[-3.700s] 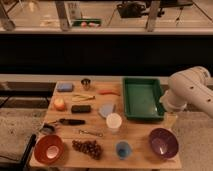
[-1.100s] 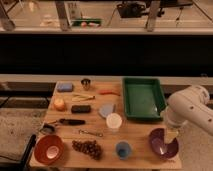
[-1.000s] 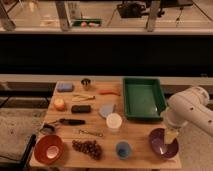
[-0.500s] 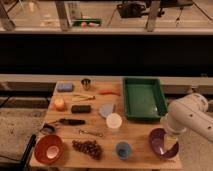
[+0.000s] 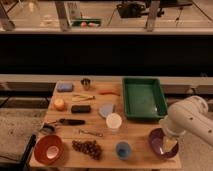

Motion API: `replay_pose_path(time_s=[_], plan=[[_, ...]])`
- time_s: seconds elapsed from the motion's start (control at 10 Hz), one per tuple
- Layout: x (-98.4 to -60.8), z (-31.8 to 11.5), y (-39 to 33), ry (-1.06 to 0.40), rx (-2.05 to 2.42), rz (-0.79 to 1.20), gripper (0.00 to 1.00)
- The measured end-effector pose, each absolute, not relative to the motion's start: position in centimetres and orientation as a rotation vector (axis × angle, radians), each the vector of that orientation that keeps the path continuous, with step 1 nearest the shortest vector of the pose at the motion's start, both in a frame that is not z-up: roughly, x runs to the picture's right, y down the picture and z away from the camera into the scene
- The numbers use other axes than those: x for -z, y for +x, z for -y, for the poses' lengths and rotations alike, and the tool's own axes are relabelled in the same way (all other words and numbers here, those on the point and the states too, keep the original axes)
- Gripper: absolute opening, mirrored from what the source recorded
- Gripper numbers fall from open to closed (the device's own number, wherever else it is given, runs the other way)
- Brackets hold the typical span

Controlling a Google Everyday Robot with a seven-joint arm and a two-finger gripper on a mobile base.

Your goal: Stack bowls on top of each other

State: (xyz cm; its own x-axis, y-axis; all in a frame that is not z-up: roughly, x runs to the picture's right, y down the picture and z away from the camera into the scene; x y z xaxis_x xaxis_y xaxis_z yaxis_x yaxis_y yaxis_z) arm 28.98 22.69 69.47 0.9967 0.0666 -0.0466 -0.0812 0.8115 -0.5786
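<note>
The end effector (image 5: pixel 170 144) hung at the tip of the white arm (image 5: pixel 190 120) on the right side of the desk (image 5: pixel 140 132), over the right part of the purple bowl (image 5: pixel 156 141). Whether it was spread or pressed together could not be told, nor whether it touched the bowl.

The purple bowl sat upright at the front right corner of the desk, partly covered by the arm. The orange-red bowl (image 5: pixel 48 149), with its paler inside showing, sat upright at the front left corner, well apart from the purple one. Between the two bowls along the front edge lay a cluster of dark grapes (image 5: pixel 88 148) and a small blue cup (image 5: pixel 123 149). A white cup (image 5: pixel 113 121) stood just behind the blue cup, near the middle of the desk.

A green tray (image 5: pixel 144 97) lay at the back right, just behind the arm. On the left half were a blue sponge (image 5: pixel 64 87), a small metal cup (image 5: pixel 86 83), an orange fruit (image 5: pixel 59 103) and a black-handled tool (image 5: pixel 70 121).
</note>
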Motion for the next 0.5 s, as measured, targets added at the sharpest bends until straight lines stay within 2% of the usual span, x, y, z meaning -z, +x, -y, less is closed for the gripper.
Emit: replay_pose_path(time_s=[0.2,0.5], plan=[[-69.0,-22.6,28.1,-0.61,-0.075,0.0,0.79],[-67.9,-22.2,22.5,-0.599,-0.045,0.059,0.79]])
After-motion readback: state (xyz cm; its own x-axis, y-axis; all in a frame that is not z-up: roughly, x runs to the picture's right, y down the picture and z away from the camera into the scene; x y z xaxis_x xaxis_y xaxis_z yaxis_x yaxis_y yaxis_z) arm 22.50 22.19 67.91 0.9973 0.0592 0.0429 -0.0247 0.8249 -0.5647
